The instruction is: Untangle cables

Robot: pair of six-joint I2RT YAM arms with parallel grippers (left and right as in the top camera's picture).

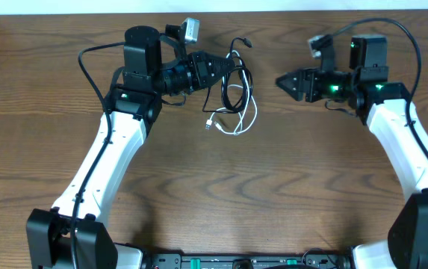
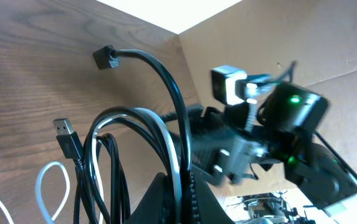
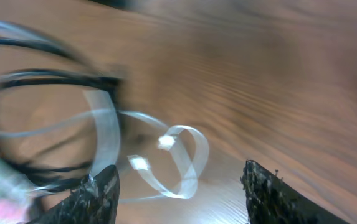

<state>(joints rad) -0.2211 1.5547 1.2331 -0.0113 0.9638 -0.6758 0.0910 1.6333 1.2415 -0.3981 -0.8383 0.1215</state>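
The wooden table (image 1: 288, 179) carries the looped cables (image 1: 237, 97), 1 black and 1 white, near its far middle. The left fingers (image 1: 221, 69) are clamped on the tangle's upper loops. The right fingers (image 3: 91, 196) stand apart, holding nothing, clear of the tangle

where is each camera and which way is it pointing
Overhead: above the table, looking straight down; both arms show, left gripper shut on the cables, right gripper facing it.
Left wrist: rides the left gripper, looking along its fingers past the clamped cables toward the right arm.
Right wrist: rides the right gripper, blurred, looking between its open fingers at the cables.
Shared: all three views show the cables.
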